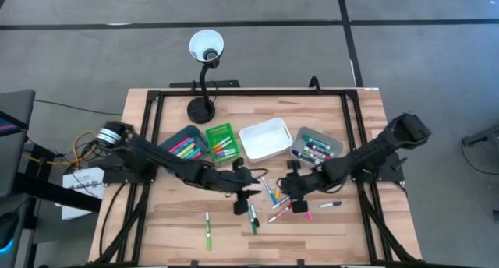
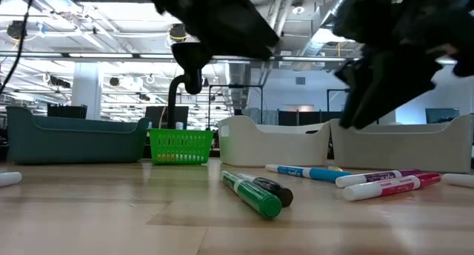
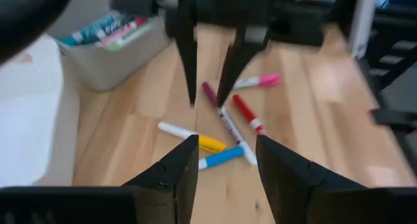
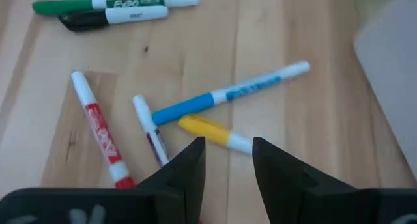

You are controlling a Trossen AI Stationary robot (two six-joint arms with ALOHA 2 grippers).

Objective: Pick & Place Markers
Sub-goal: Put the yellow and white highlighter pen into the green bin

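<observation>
Several markers lie loose on the wooden table: a yellow one, blue, red, purple-and-white, green and black. A pink marker lies a little apart from them. My right gripper stands open over this cluster, the yellow marker just ahead of its fingertips. My left gripper is open too, with nothing between its fingers, and faces the same cluster from the table's left side. The right gripper also shows in the left wrist view, pointing down over the purple marker's cap.
Along the back stand a dark teal bin with markers, a green basket, a white bin and a grey bin with markers. A lone green marker and a purple one lie apart. A lamp stands behind.
</observation>
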